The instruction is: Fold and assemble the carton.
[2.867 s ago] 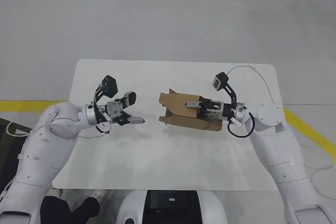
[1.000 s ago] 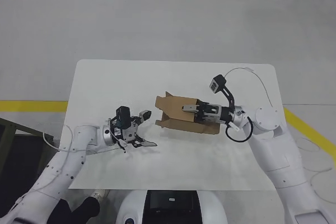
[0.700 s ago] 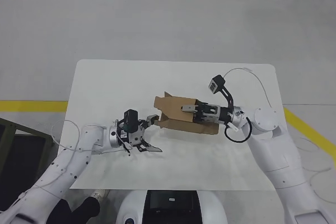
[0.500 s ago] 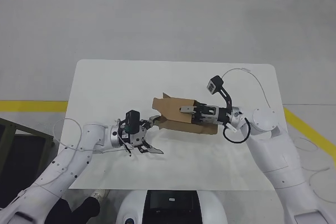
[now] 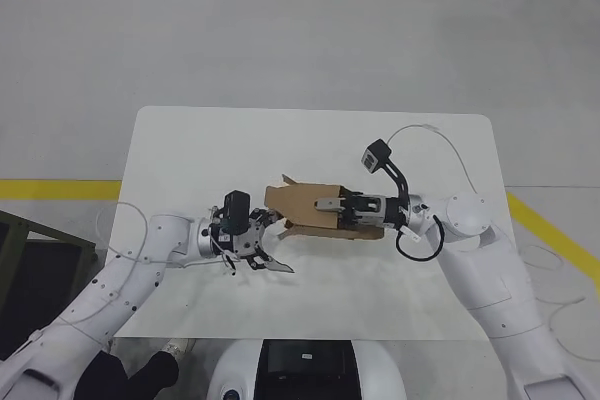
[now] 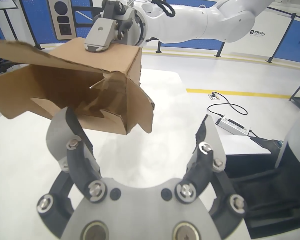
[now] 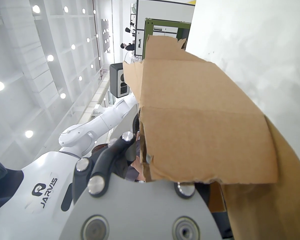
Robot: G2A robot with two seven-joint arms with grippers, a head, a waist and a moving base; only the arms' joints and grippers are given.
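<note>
The left gripper (image 5: 270,243) is spread wide, holding nothing, 1 finger (image 5: 265,218) just beside the near end of the carton (image 5: 310,205); whether it touches cannot be told. The right gripper (image 5: 326,204) is clamped on the carton from the opposite end, 1 finger lying flat along the top panel. The carton sits over the middle of the white desk (image 5: 180,150), long axis running between the 2 arms.

The left wrist view looks between its own gripper's (image 6: 136,131) 2 parted fingers straight into the carton's (image 6: 77,81) open end: flaps (image 6: 142,111) splayed outward, jagged inner tabs folded in, and the right gripper's (image 6: 98,48) pad pressed on top. The right wrist view gives the closed outer panels of the carton (image 7: 202,126).
</note>
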